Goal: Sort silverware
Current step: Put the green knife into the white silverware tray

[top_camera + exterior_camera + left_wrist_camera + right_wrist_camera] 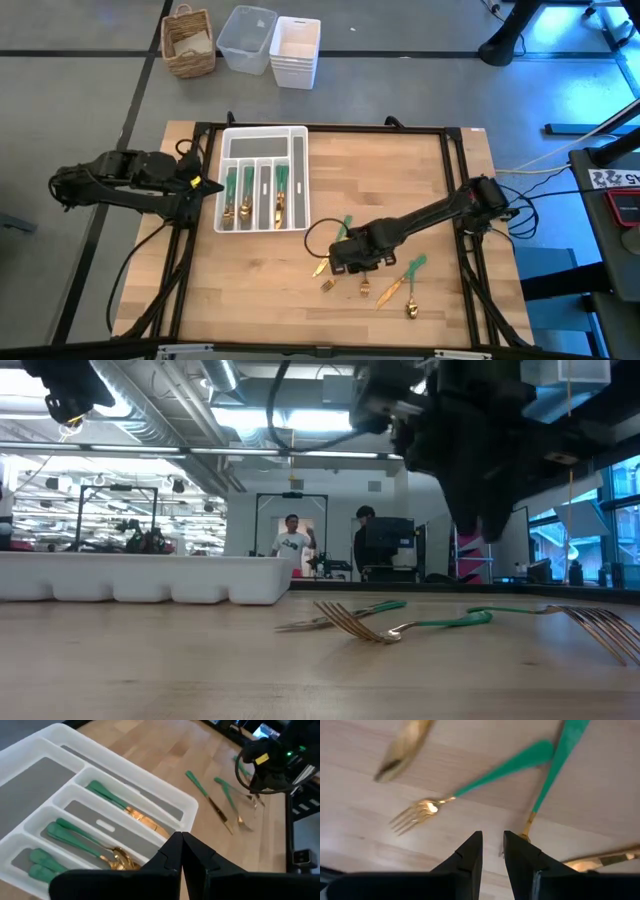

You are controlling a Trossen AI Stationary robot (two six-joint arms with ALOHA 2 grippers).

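Note:
Several pieces of silverware with gold heads and green handles lie flat on the wooden table, among them a fork, a second piece and a spoon. More silverware lies in the slots of the white tray. My right gripper hangs open above the loose pieces, pointing steeply down, with nothing between its fingers. It is clear of the table in the low view. My left gripper is shut and empty, in the air by the tray's left side.
Beyond the table's far edge stand a wicker basket and white plastic bins. A black frame runs along the table's edges. Bare wood lies between the tray and the loose silverware. People stand in the room behind.

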